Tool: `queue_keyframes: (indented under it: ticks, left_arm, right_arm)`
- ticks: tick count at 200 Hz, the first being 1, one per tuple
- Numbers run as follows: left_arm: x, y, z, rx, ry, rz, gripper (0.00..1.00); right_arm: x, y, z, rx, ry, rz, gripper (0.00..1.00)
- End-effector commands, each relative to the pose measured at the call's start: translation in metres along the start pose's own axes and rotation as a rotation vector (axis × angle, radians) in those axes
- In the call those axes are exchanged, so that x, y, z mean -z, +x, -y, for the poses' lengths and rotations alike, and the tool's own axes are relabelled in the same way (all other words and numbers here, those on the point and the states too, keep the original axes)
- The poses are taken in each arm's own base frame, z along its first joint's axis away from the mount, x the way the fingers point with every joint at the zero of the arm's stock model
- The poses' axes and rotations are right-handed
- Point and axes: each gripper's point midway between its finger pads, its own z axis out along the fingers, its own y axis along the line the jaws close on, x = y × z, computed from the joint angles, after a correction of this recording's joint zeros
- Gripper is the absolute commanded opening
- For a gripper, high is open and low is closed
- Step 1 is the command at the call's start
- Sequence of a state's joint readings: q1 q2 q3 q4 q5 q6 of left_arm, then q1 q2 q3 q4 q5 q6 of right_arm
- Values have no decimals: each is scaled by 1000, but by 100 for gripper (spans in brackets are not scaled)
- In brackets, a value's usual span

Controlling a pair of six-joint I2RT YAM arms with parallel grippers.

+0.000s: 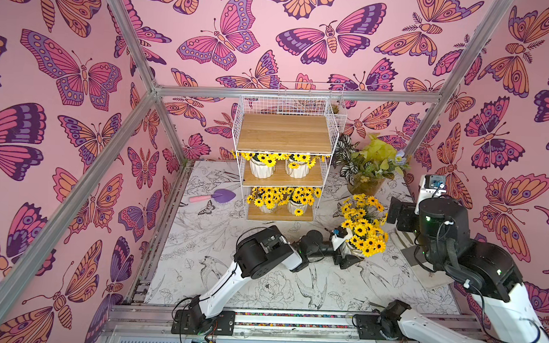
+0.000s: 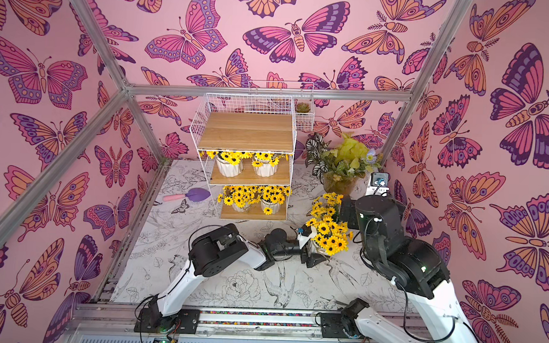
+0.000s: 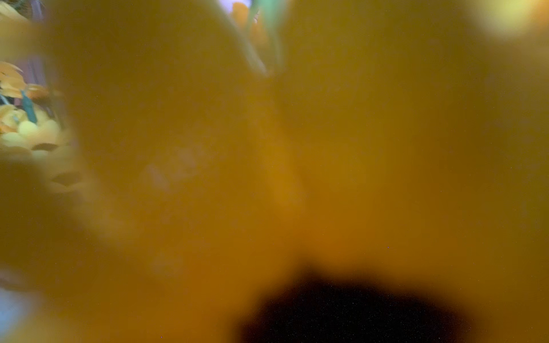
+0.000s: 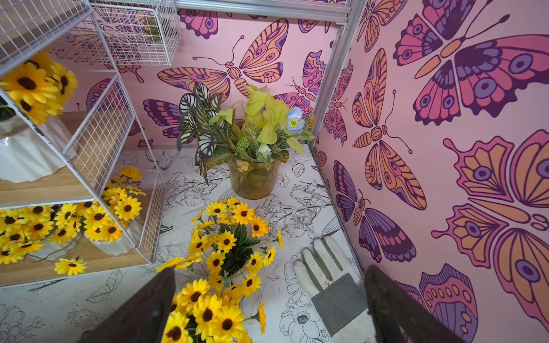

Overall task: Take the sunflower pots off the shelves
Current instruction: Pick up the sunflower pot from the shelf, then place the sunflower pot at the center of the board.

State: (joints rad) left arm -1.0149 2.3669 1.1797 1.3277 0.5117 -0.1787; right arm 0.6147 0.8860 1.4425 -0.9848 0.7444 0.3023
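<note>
Yellow sunflowers (image 1: 364, 228) in white pots (image 1: 260, 170); pink butterfly-patterned walls (image 1: 77, 132).

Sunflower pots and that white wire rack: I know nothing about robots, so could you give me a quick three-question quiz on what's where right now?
1. How many sunflower pots stand on the shelves?
2. True or false: the shelves' top board holds a pot.
3. What lies on the table to the left of the shelves?
A) a purple trowel with a pink handle
B) a glove
C) a watering can

Key
1. Four: two on the middle board, two on the bottom one.
2. False: it is bare.
3. A
</note>
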Motion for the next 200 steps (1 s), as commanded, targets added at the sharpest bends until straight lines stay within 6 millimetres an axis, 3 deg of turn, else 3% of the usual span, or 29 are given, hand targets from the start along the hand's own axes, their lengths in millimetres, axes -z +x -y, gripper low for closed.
queue_keyframes:
  ticks: [1, 65, 140, 193, 200]
  left_arm:
    - [-6, -20, 8, -32, 61, 88, 48]
    - [-21, -1, 1, 5, 96, 78, 51]
    - [-48, 25, -18, -26, 101, 20, 61]
    - [-51, 40, -28, -7, 74, -9, 81]
    - [-49, 41, -29, -6, 66, -13, 91]
  right_arm:
    - [0, -2, -1, -46, -12, 13, 99]
    - [-8, 5, -12, -58, -40, 2, 99]
    - [-6, 11, -10, -66, -47, 4, 99]
    - [-13, 17, -17, -52, -59, -10, 99]
    - [-13, 18, -18, -52, -60, -11, 99]
